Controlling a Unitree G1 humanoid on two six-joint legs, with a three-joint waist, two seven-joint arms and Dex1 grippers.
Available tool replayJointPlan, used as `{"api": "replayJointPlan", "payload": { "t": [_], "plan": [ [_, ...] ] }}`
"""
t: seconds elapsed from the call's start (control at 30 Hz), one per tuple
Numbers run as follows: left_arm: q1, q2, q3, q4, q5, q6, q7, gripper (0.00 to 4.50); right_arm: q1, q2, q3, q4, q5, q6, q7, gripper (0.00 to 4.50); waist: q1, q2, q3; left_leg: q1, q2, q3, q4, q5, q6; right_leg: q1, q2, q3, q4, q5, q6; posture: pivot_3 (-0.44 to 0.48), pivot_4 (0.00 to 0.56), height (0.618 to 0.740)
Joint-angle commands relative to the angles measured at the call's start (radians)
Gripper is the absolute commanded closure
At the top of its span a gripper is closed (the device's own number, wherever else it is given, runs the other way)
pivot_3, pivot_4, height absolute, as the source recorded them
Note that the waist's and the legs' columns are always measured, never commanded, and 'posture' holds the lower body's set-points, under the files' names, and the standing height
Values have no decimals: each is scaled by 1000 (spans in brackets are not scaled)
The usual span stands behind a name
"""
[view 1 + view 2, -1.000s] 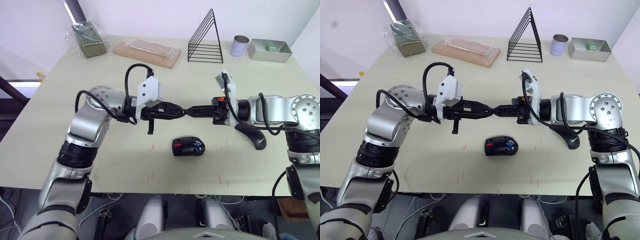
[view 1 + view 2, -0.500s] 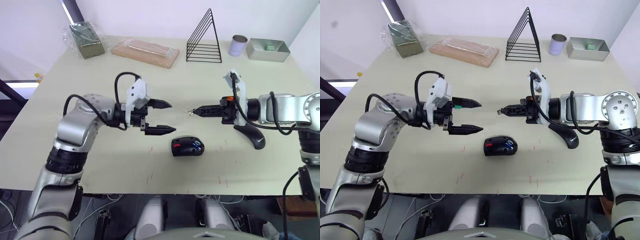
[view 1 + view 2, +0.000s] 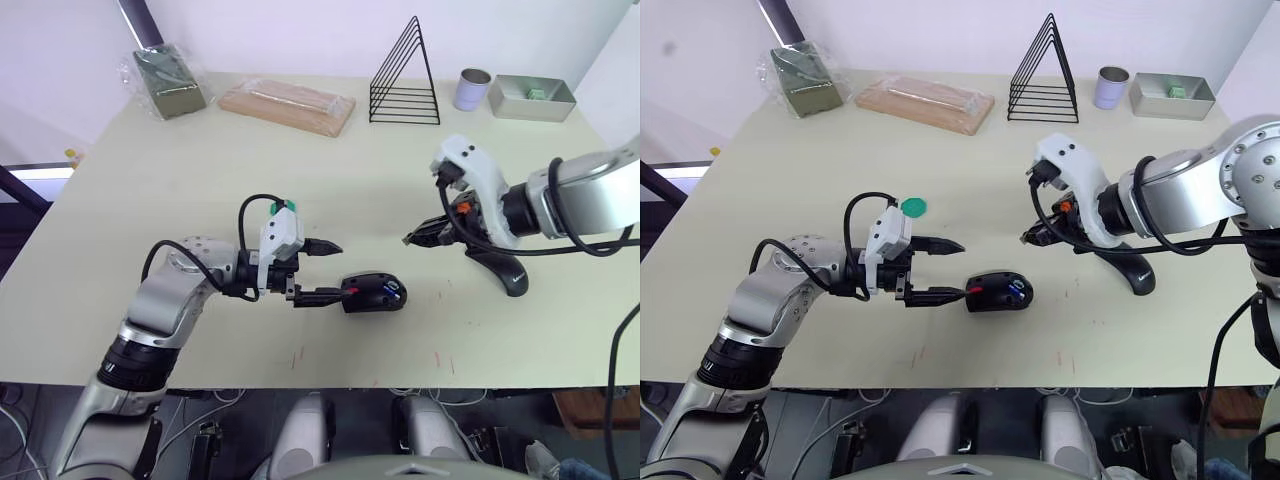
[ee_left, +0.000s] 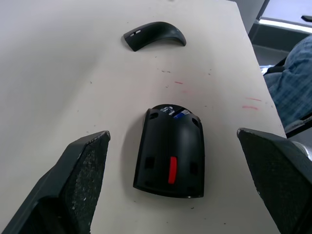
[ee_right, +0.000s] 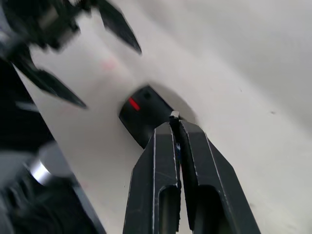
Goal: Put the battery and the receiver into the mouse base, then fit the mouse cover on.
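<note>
While right gripper pinches receiver, you see only its tip; left gripper spread wide beside mouse base, battery half hidden.

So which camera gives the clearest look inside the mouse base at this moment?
The left wrist view: the mouse base lies centred between the open left gripper's fingers, red part and blue at its far end plain. The eye views show it small, side-on, at the gripper's tips. The right wrist view shows one corner behind the right gripper's shut fingers.
</note>
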Motion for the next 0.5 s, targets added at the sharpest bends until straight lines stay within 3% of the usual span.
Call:
{"api": "replayJointPlan", "payload": {
  "t": [0.03,0.3,0.5],
  "plan": [
    [-7,-16,-26,10,24,-62,-14,57,-108,29,74,3,-77,69,109,4500,-1,0,0,0,0,0,0,0,0,0,0,0,0,0,0,0,150,740],
    [-20,-33,-73,69,78,-146,-46,57,-210,71,263,25,-197,69,219,4500,-1,0,0,-1,-1,-1,-1,0,0,0,-6,-2,-1,1,1,0,150,740],
    [-24,-57,-107,63,108,-158,-34,57,-231,127,303,57,-280,69,261,4500,-1,-1,0,-1,-1,-1,-1,0,0,0,-7,-3,-2,2,2,0,150,740]
  ]
}}
